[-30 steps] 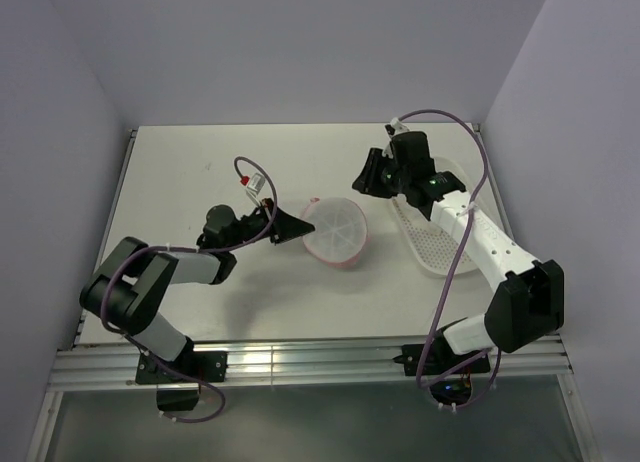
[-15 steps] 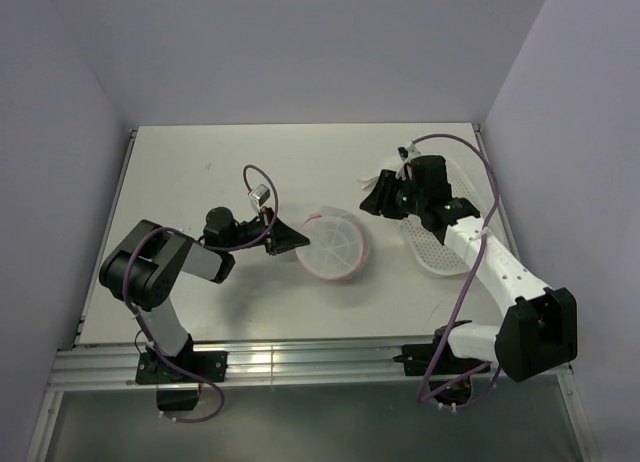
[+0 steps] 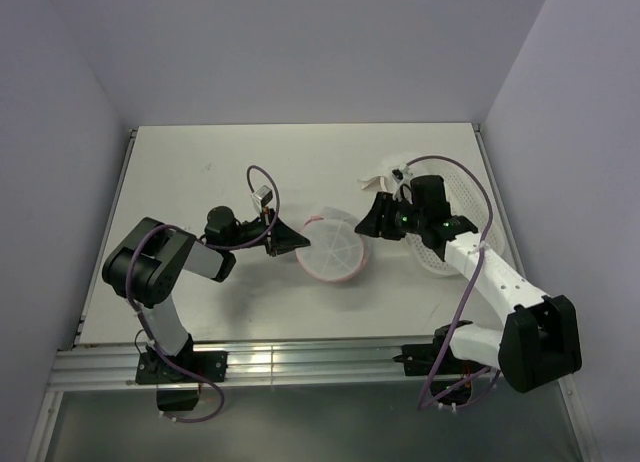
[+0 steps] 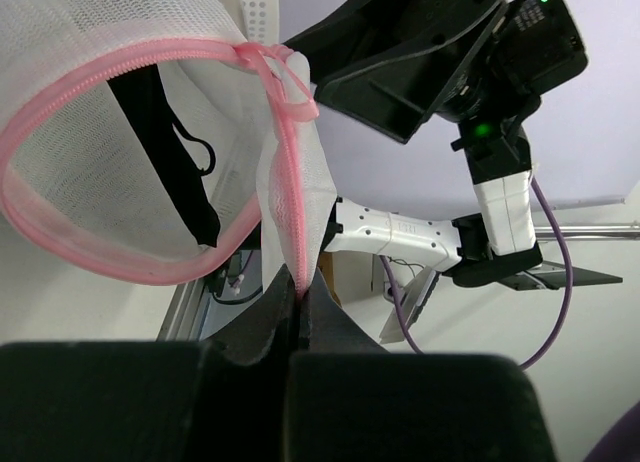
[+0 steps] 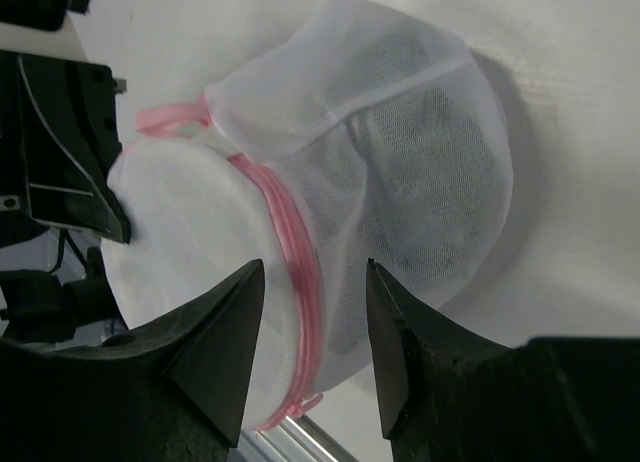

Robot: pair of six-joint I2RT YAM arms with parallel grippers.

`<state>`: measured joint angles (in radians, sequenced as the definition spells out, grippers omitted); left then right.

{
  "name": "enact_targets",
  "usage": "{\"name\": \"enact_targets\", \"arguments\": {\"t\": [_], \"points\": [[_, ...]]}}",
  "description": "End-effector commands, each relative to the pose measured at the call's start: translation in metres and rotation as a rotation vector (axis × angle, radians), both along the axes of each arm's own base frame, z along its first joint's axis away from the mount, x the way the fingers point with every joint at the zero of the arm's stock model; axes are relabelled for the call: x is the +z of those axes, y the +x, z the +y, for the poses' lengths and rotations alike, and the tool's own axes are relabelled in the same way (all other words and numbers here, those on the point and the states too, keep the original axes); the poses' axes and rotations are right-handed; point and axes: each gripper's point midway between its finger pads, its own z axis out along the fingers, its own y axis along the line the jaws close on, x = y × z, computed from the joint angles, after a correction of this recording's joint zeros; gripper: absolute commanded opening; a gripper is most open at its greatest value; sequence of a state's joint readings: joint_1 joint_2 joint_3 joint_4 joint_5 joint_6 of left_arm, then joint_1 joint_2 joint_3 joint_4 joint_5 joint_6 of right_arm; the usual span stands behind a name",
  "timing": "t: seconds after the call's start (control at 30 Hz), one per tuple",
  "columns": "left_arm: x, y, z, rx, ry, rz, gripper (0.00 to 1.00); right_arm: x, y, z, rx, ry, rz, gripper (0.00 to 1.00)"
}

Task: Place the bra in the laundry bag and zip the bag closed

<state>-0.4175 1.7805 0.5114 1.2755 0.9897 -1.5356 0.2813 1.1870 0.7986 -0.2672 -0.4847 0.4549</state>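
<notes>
The laundry bag (image 3: 333,248), a round white mesh pouch with pink zipper trim, lies at the table's middle. My left gripper (image 3: 288,241) is at its left edge, shut on the pink zipper trim (image 4: 296,232). In the left wrist view the bag's mouth gapes, and the black bra (image 4: 165,152) with a thin strap lies inside. My right gripper (image 3: 373,222) is open at the bag's right side. In the right wrist view its fingertips (image 5: 315,277) straddle the pink zipper (image 5: 293,272) without touching. The bra shows as a dark patch (image 5: 430,167) through the mesh.
A white perforated plastic basket (image 3: 440,250) lies on the right under my right arm, with a bit of white cloth (image 3: 384,177) at its far end. The left gripper body (image 5: 60,152) sits close behind the bag in the right wrist view.
My right gripper has moved nearer and down to the bag's right side. The bag settled slightly nearer me, still held by my left gripper.
</notes>
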Motion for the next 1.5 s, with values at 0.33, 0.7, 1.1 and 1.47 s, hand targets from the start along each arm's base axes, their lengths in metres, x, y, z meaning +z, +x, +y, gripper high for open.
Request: {"name": "enact_targets", "arguments": {"t": [0.33, 0.7, 1.1, 1.47], "points": [[0.075, -0.014, 0.005, -0.031, -0.227, -0.51, 0.0, 0.005, -0.019, 0.009, 0.06, 0.096, -0.035, 0.55], [0.074, -0.007, 0.003, -0.025, -0.227, -0.492, 0.0, 0.009, -0.033, 0.019, 0.124, 0.148, -0.01, 0.51], [0.069, 0.002, -0.001, -0.016, -0.195, -0.457, 0.0, 0.003, -0.041, 0.021, 0.135, 0.165, 0.029, 0.1], [0.037, 0.083, 0.028, 0.408, 0.412, -0.413, 0.52, 0.018, -0.028, 0.007, -0.049, 0.086, 0.07, 0.0]]}}
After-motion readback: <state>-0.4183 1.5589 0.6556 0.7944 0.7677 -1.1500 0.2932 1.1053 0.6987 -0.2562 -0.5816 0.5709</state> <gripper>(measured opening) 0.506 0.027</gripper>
